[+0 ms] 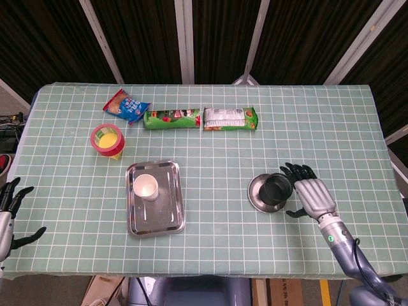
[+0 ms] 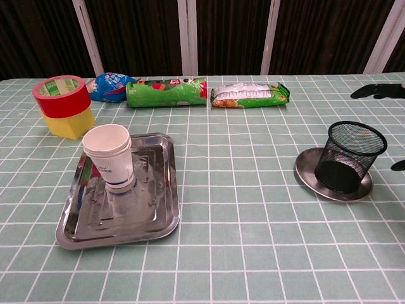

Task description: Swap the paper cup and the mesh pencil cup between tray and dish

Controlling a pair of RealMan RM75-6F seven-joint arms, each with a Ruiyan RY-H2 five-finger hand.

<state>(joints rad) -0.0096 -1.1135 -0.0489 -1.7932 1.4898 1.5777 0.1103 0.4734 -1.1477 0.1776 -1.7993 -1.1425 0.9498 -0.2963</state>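
A white paper cup (image 1: 146,187) (image 2: 111,156) stands upright in the steel tray (image 1: 166,213) (image 2: 152,218), left of centre. The black mesh pencil cup (image 1: 277,189) (image 2: 352,157) stands on the round metal dish (image 1: 257,195) (image 2: 307,174) at the right. My right hand (image 1: 312,196) hovers just right of the mesh cup, fingers spread, holding nothing; only its dark fingertips (image 2: 378,91) show in the chest view. My left hand (image 1: 9,203) is at the table's front left edge, fingers apart and empty.
A red tape roll on a yellow block (image 1: 107,141) (image 2: 62,104) sits behind the tray. A blue snack bag (image 1: 125,105), a green tube (image 1: 171,118) and a green-white packet (image 1: 230,118) line the back of the table.
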